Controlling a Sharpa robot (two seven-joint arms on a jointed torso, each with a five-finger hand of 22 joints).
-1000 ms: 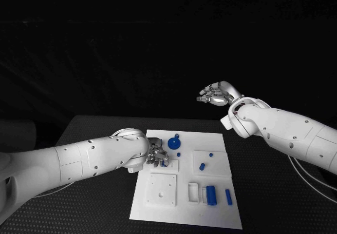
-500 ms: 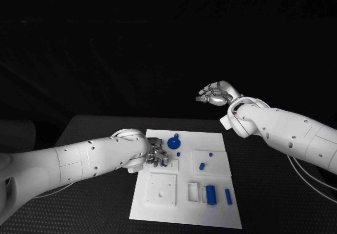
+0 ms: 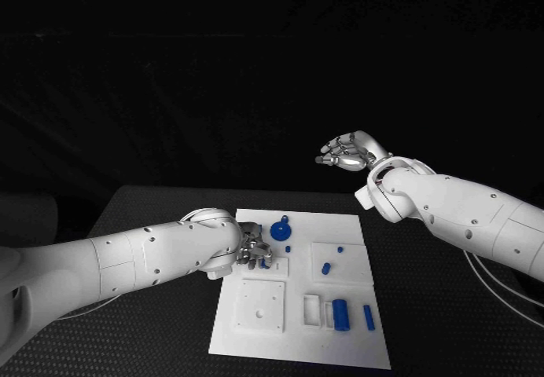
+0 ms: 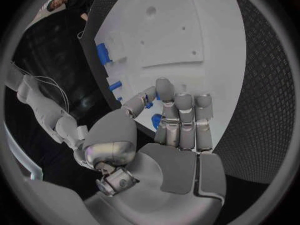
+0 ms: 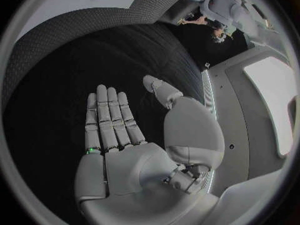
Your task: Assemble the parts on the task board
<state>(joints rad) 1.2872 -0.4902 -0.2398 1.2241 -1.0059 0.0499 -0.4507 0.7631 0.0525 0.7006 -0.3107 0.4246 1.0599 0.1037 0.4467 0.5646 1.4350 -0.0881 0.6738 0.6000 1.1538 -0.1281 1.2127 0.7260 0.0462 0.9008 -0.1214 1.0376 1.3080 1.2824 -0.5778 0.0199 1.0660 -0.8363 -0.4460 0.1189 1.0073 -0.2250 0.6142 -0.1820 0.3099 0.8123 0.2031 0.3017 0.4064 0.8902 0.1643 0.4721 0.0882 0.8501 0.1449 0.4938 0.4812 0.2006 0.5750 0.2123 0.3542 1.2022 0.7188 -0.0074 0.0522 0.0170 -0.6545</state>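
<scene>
Black table (image 3: 159, 212), dark room behind. Your task board (image 3: 306, 345) lies mid-table. Loose on it: a blue cylinder (image 3: 340, 313) and a slim blue bar (image 3: 369, 316) at the near end, a small blue piece (image 3: 326, 268) mid-board, a round blue disc (image 3: 280, 230) at the far end. Your left hand (image 3: 251, 253) rests on the board's left edge, fingers pinching a small blue part (image 4: 156, 120). Your right hand (image 3: 349, 151) is raised beyond the board, fingers flat and apart, holding nothing. Judgement: early; most parts look unseated.

Black table (image 3: 148, 212), textured top; dark unlit room behind it.
</scene>
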